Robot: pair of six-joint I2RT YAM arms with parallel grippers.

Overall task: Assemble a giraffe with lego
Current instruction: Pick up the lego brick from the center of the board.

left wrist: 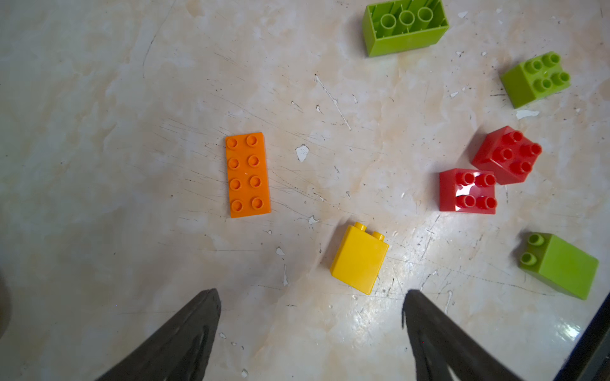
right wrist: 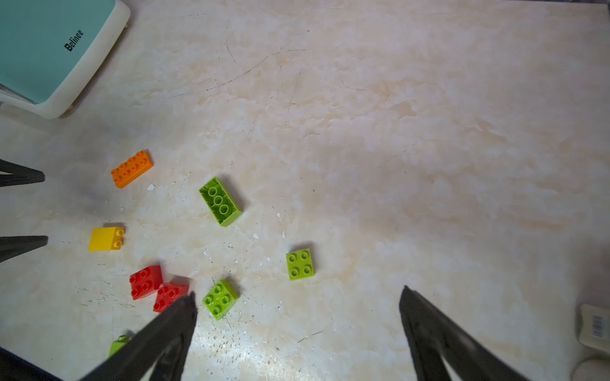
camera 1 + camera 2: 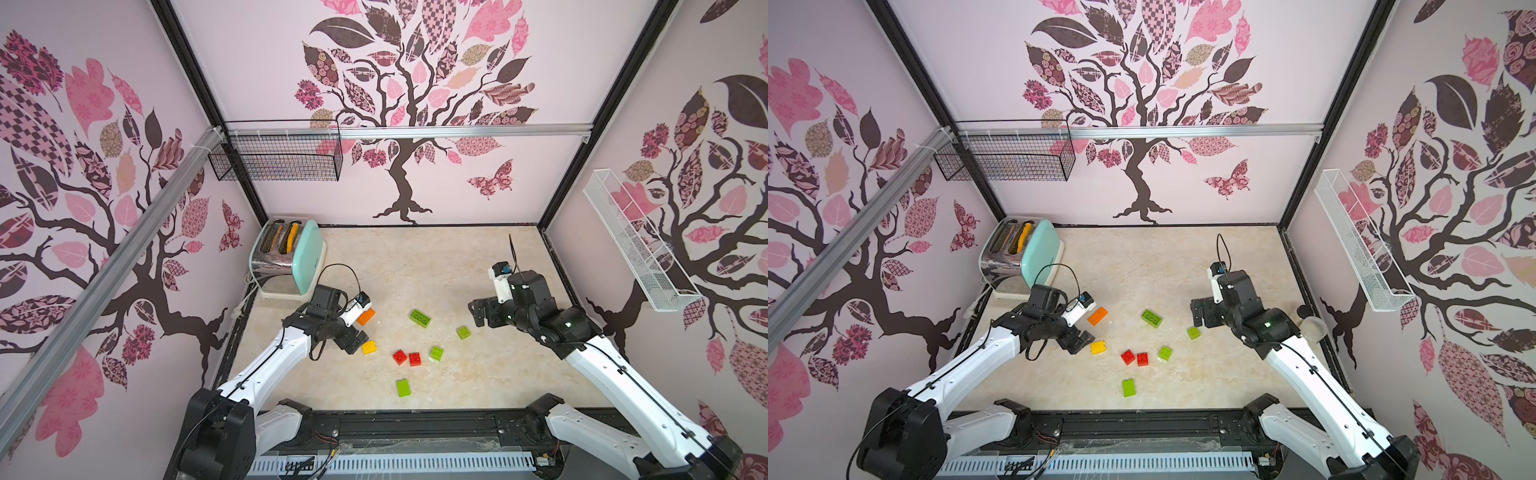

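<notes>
No giraffe stands yet: the eight lego bricks (image 3: 414,359) lie loose and unjoined on the surface (image 3: 415,270), scattered between the two arms. They look light, stiff and glossy, so they are likely to skid or tip under a glancing touch. The safest hold is probably across two flat opposite sides, clear of the studs. The left hand (image 1: 310,297) is spread wide and empty, just short of the yellow brick (image 1: 359,260). That brick lies tipped on its side, nearer one finger than the other, and the orange brick (image 1: 248,174) sits studs-up a little beyond. The right hand (image 2: 297,293) is likewise spread and empty, with a small lime brick (image 2: 299,264) sitting studs-up just ahead of its gap. The long lime brick (image 3: 420,318) lies hollow side up, so it would likely need turning over before anything presses onto it.
</notes>
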